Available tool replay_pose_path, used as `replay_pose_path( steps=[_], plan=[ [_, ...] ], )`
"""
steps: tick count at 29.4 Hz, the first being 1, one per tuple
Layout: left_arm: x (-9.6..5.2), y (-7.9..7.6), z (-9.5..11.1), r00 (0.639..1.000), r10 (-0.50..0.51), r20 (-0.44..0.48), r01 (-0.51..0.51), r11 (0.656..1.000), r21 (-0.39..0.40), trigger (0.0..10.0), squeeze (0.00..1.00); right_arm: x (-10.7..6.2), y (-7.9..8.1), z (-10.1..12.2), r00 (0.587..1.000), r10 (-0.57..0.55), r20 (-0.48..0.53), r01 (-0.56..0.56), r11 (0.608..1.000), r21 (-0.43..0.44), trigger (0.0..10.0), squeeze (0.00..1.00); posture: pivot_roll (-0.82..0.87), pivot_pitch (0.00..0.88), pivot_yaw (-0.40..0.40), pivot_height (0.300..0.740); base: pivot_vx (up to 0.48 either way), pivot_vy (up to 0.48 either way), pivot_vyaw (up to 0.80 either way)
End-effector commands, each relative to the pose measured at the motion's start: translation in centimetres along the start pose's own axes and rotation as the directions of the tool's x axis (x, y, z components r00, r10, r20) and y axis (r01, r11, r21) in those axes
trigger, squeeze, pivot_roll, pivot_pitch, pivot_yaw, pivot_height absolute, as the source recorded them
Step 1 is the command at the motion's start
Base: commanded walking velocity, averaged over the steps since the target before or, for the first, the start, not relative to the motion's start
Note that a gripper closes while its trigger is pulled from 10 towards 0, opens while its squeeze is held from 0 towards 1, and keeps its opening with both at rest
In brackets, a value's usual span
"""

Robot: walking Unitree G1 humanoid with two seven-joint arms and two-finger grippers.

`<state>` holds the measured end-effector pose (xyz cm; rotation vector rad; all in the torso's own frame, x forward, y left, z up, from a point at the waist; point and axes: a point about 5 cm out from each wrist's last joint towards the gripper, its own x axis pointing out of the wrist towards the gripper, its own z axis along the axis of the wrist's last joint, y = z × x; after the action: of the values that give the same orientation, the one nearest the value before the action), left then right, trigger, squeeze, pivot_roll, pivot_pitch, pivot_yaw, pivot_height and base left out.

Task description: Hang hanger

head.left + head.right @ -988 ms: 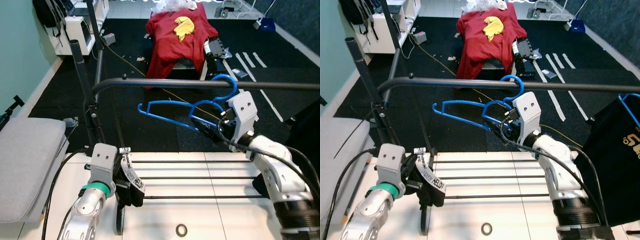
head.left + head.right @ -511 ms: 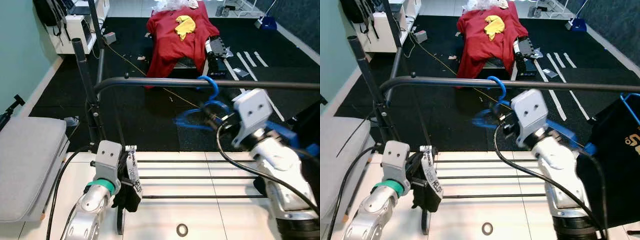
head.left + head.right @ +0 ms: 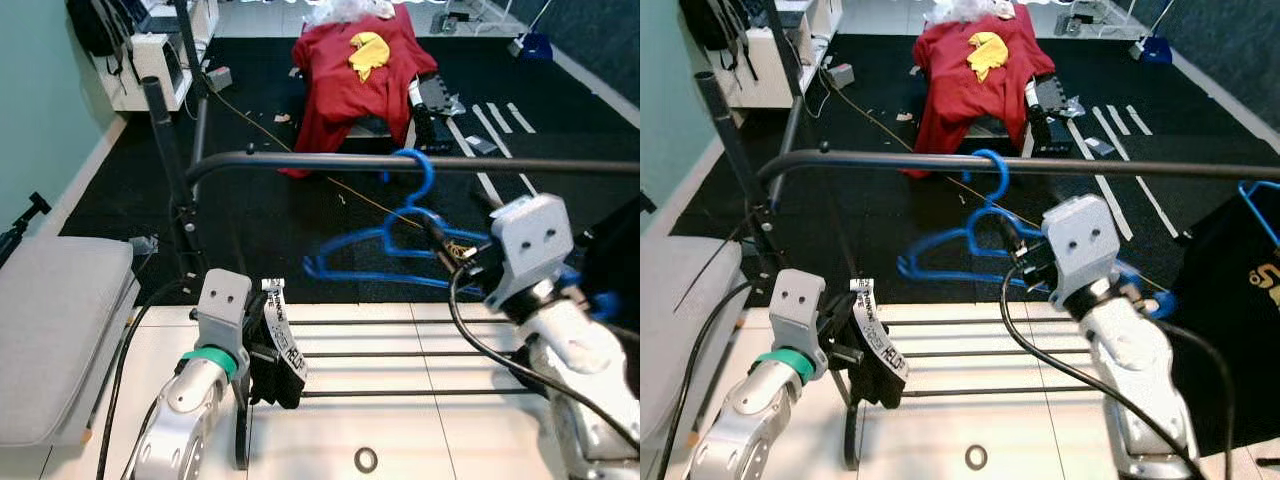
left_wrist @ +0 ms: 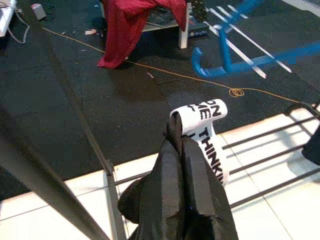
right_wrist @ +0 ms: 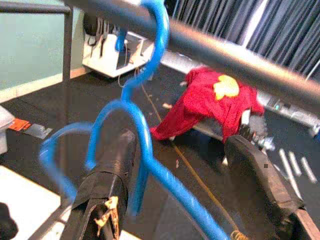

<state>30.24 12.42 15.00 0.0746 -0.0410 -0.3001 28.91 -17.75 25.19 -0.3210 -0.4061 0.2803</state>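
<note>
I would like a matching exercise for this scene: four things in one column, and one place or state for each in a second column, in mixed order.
Column 1:
1. blue hanger
2. red cloth
3. black garment
4. right tool

Column 2:
A. draped over furniture at the far side of the dark floor
B. held by the left tool, low in front of the rack
C. open, one finger on each side of the hanger's wire
D. hooked over the dark rail

Pairs: 1-D, 2-A, 3-B, 4-C
</note>
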Motion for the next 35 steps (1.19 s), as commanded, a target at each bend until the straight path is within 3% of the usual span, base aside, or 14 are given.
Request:
replay_pose_path(
  steps=[1, 5, 9, 10, 11, 12, 17, 18, 27, 35],
  plan=[
    [-0.1, -0.2, -0.7, 0.999, -0.012, -0.032, 0.012, 1.000, -0.005, 10.0, 0.00, -0.6, 0.7, -2.1, 0.997, 0.011, -0.070, -0.007, 0.998, 0.058, 10.0, 0.00, -0.24, 0.178, 0.080, 0.740, 0.000, 0.000, 0.00],
    [0.0, -0.2, -0.6, 0.999, -0.012, -0.032, 0.012, 1.000, -0.002, 10.0, 0.00, -0.9, 1.9, -4.3, 0.987, 0.067, -0.145, -0.055, 0.995, 0.088, 10.0, 0.00, -0.23, 0.179, 0.086, 0.740, 0.000, 0.000, 0.00],
    [0.0, 0.0, -0.4, 1.000, -0.008, -0.030, 0.008, 1.000, -0.001, 10.0, 0.00, -0.8, 2.0, -4.6, 0.983, 0.078, -0.164, -0.064, 0.994, 0.091, 10.0, 0.00, -0.22, 0.179, 0.086, 0.740, 0.000, 0.000, 0.00],
    [0.0, 0.1, -0.4, 1.000, -0.005, -0.030, 0.005, 1.000, 0.000, 10.0, 0.00, -0.7, 1.9, -4.7, 0.982, 0.081, -0.168, -0.064, 0.993, 0.102, 10.0, 0.20, -0.22, 0.178, 0.083, 0.740, 0.000, 0.000, 0.00],
    [0.0, 0.1, -0.4, 1.000, -0.005, -0.030, 0.005, 1.000, 0.000, 10.0, 0.00, -0.7, 1.9, -4.7, 0.982, 0.081, -0.168, -0.064, 0.993, 0.102, 10.0, 0.20, -0.22, 0.178, 0.083, 0.740, 0.000, 0.000, 0.00],
    [-0.1, 0.1, -0.4, 1.000, -0.001, -0.031, 0.001, 1.000, 0.001, 10.0, 0.00, -0.6, 1.7, -4.6, 0.983, 0.086, -0.164, -0.068, 0.991, 0.114, 10.0, 1.00, -0.22, 0.179, 0.082, 0.740, 0.000, 0.000, 0.00],
    [-0.2, 0.3, -0.5, 0.999, 0.008, -0.033, -0.008, 1.000, 0.002, 10.0, 0.00, -0.3, 1.5, -4.0, 0.984, 0.112, -0.136, -0.096, 0.988, 0.119, 10.0, 1.00, -0.21, 0.179, 0.080, 0.740, 0.000, 0.000, 0.00],
    [-0.2, 0.3, -0.5, 0.999, 0.011, -0.034, -0.011, 1.000, 0.002, 10.0, 0.00, -0.2, 1.6, -3.8, 0.984, 0.129, -0.125, -0.114, 0.986, 0.118, 10.0, 0.00, -0.21, 0.179, 0.080, 0.740, 0.000, 0.000, 0.00],
    [-0.1, 0.2, -0.5, 0.999, 0.014, -0.031, -0.014, 1.000, -0.002, 10.0, 0.00, 0.2, 1.5, -2.6, 0.968, 0.246, -0.046, -0.239, 0.962, 0.131, 10.0, 0.00, -0.22, 0.176, 0.078, 0.740, 0.000, 0.000, 0.00],
    [-0.1, 0.2, -0.5, 0.999, 0.013, -0.032, -0.013, 1.000, -0.002, 10.0, 0.00, 1.1, 0.2, -1.9, 0.957, 0.287, -0.033, -0.282, 0.954, 0.097, 10.0, 0.00, -0.21, 0.177, 0.078, 0.740, 0.000, 0.000, 0.00]
  ],
)
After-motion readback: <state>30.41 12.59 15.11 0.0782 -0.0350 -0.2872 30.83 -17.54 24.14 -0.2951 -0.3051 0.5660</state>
